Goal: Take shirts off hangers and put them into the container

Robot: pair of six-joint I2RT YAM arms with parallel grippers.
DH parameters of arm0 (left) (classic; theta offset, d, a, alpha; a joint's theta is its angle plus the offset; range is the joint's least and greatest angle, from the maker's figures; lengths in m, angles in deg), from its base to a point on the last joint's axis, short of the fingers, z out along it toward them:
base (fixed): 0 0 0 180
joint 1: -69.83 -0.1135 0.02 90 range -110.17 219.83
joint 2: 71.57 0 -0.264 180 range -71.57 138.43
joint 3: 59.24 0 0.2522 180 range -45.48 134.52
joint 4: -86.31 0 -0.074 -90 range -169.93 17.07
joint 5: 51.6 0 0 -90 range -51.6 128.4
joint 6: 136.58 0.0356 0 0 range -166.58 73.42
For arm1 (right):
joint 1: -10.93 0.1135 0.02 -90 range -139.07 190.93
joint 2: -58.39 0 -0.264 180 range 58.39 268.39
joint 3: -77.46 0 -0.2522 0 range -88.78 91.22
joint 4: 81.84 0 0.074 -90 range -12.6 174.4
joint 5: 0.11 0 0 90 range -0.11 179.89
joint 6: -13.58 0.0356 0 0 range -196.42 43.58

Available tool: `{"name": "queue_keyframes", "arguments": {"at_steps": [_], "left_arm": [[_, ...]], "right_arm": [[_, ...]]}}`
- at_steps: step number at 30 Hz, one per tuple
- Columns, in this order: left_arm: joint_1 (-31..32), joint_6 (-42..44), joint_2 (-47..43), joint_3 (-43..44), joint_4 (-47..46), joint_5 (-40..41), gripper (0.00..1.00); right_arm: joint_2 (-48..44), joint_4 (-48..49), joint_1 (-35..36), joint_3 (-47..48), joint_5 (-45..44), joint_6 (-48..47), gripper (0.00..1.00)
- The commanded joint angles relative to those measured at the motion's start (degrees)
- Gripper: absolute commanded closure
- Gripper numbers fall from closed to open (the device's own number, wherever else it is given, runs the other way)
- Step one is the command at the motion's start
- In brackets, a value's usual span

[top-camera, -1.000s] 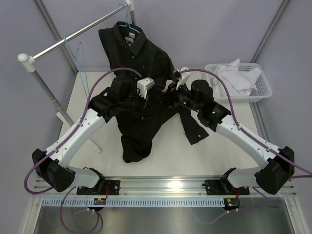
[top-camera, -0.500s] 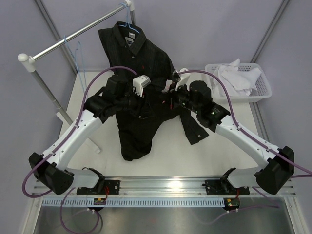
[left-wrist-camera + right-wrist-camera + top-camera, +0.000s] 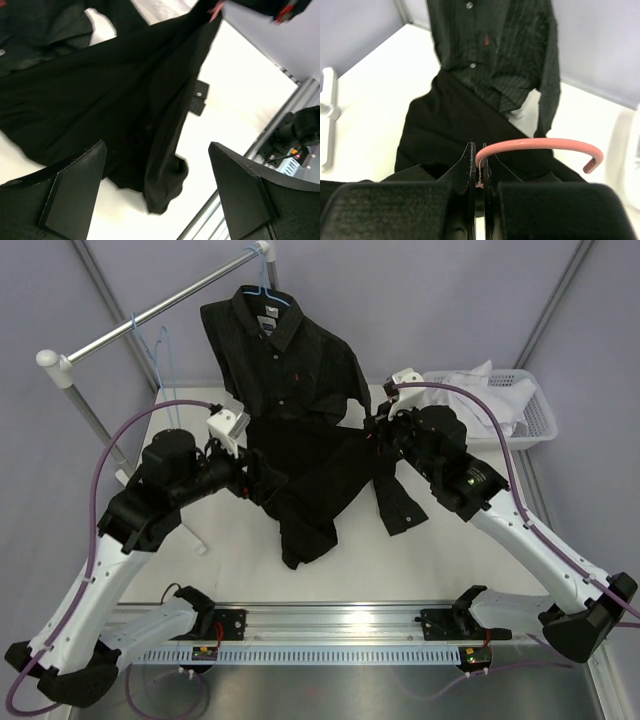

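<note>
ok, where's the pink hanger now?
Right wrist view: the pink hanger is pinched in the right gripper's shut fingers, its hook arcing right over the black shirt.

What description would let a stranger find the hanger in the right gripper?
Find the lower black shirt, spread over the white table. At its right edge the right gripper pinches a wire hanger. It is pink-red, unlike the light blue hangers on the rail.
</note>
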Motion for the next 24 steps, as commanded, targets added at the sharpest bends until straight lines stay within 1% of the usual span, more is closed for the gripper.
{"name": "queue_keyframes", "arguments": {"at_steps": [1,3,7,10,15,16,17,19,20,22,23,24], "left_arm": [[-0.04,-2.04,-1.92,-4.09,-1.45,7.93,0.11],[-0.04,-5.02,-1.66,-6.38,-1.45,10.66,0.11],[0.48,-10.39,1.49,-7.62,-1.37,9.09,0.14],[2.67,-12.86,2.65,-7.01,-1.45,8.99,0.17],[5.75,-16.37,4.31,-6.21,-1.63,17.24,0.23],[5.84,-16.73,4.75,-6.21,-1.63,17.25,0.24],[5.85,-16.9,5.11,-6.39,-1.63,17.25,0.28],[5.93,-17.34,6.16,-6.39,-1.63,18.92,0.33],[5.93,-17.52,6.42,-6.3,-1.8,19.45,0.38],[6.02,-17.61,7.3,-6.13,-1.81,20.41,0.44],[6.02,-17.69,7.48,-6.04,-1.81,21.03,0.49],[6.02,-17.78,7.74,-5.95,-1.81,21.29,0.58]], "right_arm": [[-1.57,-0.01,0.02,3.97,-7.64,-2.7,1.0],[-1.39,-0.28,-0.07,5.19,-8.27,-2.7,1.0],[0.01,-0.54,0.02,6.78,-10.37,-1.82,1.0],[1.24,-0.54,0.02,7.66,-10.91,-1.47,1.0],[2.3,-0.54,-0.07,8.19,-12.23,0.29,1.0],[2.48,-0.54,-0.07,8.28,-11.96,0.29,1.0],[2.48,-0.45,0.02,8.36,-11.7,2.03,1.0],[2.65,-0.37,-0.07,8.45,-10.82,2.58,1.0],[2.65,-0.45,0.02,8.45,-10.64,2.84,1.0],[2.74,-0.45,0.02,8.45,-10.2,3.1,1.0],[2.65,-0.45,0.02,8.45,-10.12,3.28,1.0],[2.65,-0.45,0.02,8.45,-10.03,3.37,1.0]]}}
